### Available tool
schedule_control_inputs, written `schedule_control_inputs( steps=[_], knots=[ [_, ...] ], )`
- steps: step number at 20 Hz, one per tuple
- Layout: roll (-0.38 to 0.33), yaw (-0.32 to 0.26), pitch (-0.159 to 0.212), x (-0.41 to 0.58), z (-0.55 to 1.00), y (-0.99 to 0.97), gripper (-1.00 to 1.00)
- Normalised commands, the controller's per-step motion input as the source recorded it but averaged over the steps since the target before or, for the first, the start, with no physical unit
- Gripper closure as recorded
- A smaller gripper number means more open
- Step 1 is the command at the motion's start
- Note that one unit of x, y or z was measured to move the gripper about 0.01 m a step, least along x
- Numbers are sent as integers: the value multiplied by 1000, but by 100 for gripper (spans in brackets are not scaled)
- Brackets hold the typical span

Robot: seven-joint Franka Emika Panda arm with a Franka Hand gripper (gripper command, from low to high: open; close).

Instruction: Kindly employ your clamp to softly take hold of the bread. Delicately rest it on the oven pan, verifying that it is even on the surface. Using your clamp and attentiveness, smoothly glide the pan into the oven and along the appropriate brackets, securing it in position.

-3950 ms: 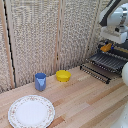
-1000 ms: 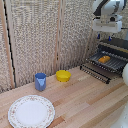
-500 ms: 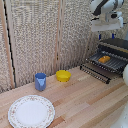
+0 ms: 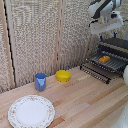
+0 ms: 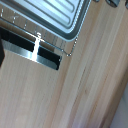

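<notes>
The bread (image 4: 104,59), a small orange-brown piece, lies on the oven pan (image 4: 114,65), a ribbed metal tray pulled out in front of the oven (image 4: 118,45). The oven's door (image 4: 94,71) hangs open below the pan. My clamp (image 4: 109,35) hovers well above the bread, at about the height of the oven's top, open and holding nothing. The wrist view shows a ribbed grey metal sheet (image 5: 50,14) with a wire rim and a dark shiny strip (image 5: 37,52) over the wooden table (image 5: 90,85). Bread and fingertips are out of that view.
On the wooden table (image 4: 85,100) stand a yellow bowl (image 4: 63,75) and a blue cup (image 4: 40,81). A patterned white plate (image 4: 31,111) lies near the front, on the exterior view's left. A woven screen (image 4: 40,35) closes the back. A white rounded object (image 4: 125,75) shows at the right edge.
Four seconds ago my clamp was down at the pan. It has since risen, leaving the bread on the ribbed tray. Over the last second almost nothing has moved.
</notes>
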Motion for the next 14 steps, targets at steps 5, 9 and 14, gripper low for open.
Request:
schedule_control_inputs(
  steps=[5, 9, 14],
  knots=[
    [-168, 312, 20, -9, 0, -73, -100],
    [-99, 344, -6, 0, 16, -77, -100],
    [-145, 327, 107, -8, -42, -3, -100]
  ],
)
